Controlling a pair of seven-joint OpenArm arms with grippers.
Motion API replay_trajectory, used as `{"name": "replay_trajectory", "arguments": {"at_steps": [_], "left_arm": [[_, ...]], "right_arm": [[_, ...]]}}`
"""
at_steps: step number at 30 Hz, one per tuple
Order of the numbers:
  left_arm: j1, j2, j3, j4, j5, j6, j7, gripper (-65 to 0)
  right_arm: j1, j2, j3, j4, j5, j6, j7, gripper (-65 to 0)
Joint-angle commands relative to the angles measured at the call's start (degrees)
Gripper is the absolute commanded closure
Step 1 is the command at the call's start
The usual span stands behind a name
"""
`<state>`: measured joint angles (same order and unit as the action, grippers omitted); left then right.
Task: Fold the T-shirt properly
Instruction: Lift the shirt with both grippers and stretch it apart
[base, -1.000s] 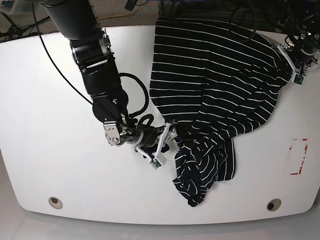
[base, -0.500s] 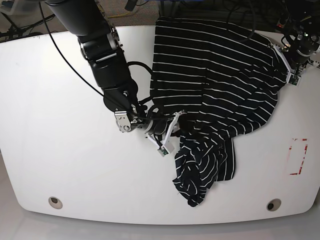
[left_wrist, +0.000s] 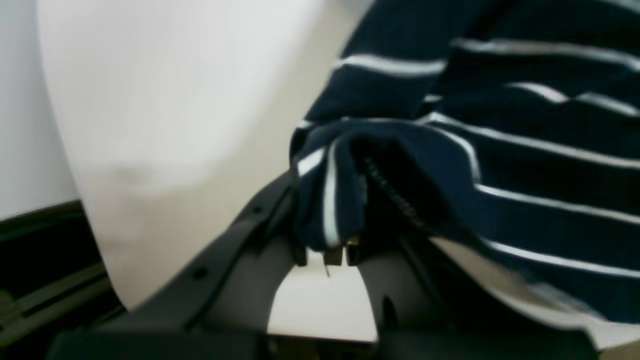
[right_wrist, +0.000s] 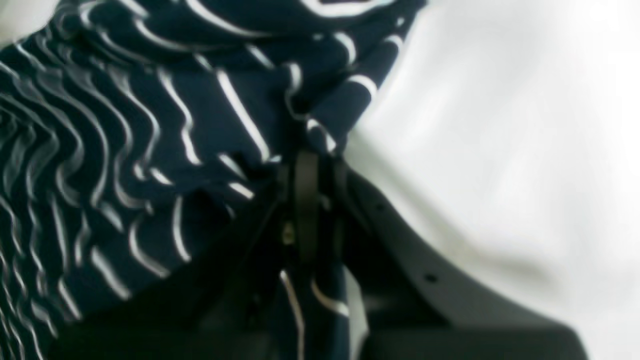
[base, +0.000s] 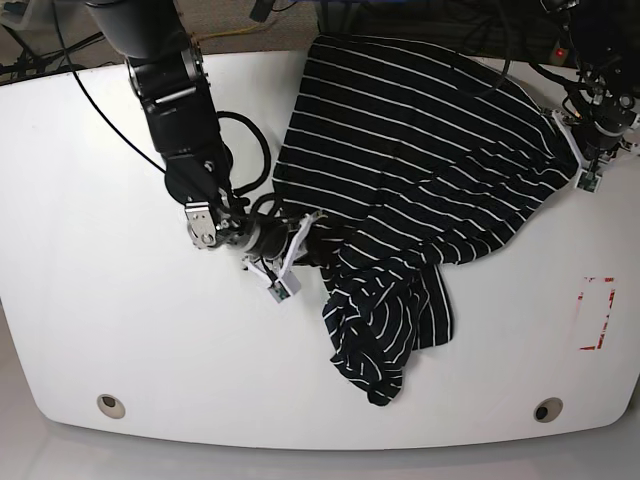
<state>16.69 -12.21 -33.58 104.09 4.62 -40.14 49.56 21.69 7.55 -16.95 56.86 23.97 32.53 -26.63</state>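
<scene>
The T-shirt (base: 420, 170) is lying bunched on the white table (base: 90, 300), upper part spreading toward the far right edge, lower part crumpling into a heap nearer the front (base: 385, 320). Not flat, not folded yet.

Right gripper (base: 305, 237) is sitting at the shirt's left edge near mid-table, jaws pressing together on a pinch of striped cloth; the right wrist view is showing fabric (right_wrist: 210, 125) running between the closed fingers (right_wrist: 306, 200) and a strip hanging below them. Left gripper (base: 580, 150) is at the far right edge of the table, jaws also clamping a rolled bit of hem or seam, cloth (left_wrist: 500, 165) wrapping over the tips in the left wrist view. Which corner or sleeve each is holding, cannot tell, too blurry.

Handling judgement: cloth is looking thin, soft, light, fully limp. It is going to sag and drag between the two grips, and the crumpled heap is likely going to trail along the table instead of opening by itself. Not fragile, but a small pinch could be slipping out under tension. Best holds are looking like seams, hem corners or shoulder points, well apart, so the body is stretching flat. Both arms would be needing to spread apart and lift gently to shake out the bunching before any fold.
</scene>
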Motion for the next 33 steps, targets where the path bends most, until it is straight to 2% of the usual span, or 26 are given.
{"name": "replay_trajectory", "arguments": {"at_steps": [1,3,7,11,17,21,27,33], "left_arm": [[-1.7,-0.85,1.1,0.48,1.31,0.14,-0.99,-0.1],[-3.37,-0.85,2.68,0.39,2.19,0.14,-0.9,-0.1],[-6.18,-0.85,5.85,0.39,4.56,0.14,-0.9,-0.1],[-9.44,-0.58,8.4,0.65,6.67,0.14,-0.9,-0.1],[-13.57,-0.23,9.72,1.09,6.67,0.14,-0.9,0.0],[-16.29,2.05,13.14,5.93,6.67,0.14,-0.9,0.0],[-22.97,3.99,16.84,9.27,6.67,0.14,-0.55,0.0],[-33.35,4.51,17.19,9.44,6.67,0.14,5.34,0.0]], "right_arm": [[-1.25,1.9,0.82,8.24,1.04,0.65,-1.81,0.0],[-5.12,2.69,5.3,15.18,1.04,-0.05,-5.85,0.0],[-10.84,2.87,12.42,24.41,0.78,-0.58,-10.16,0.0],[-15.32,3.66,15.94,31.45,0.96,-0.05,-11.83,0.0],[-16.55,5.68,16.73,35.31,0.69,-0.05,-11.65,0.0],[-12.42,8.67,16.73,35.14,0.96,-0.05,-11.57,0.0],[-4.42,11.39,16.82,33.82,0.96,-0.05,-11.92,0.0],[3.49,15.26,16.73,31.53,1.04,0.13,-12.0,0.0]]}}
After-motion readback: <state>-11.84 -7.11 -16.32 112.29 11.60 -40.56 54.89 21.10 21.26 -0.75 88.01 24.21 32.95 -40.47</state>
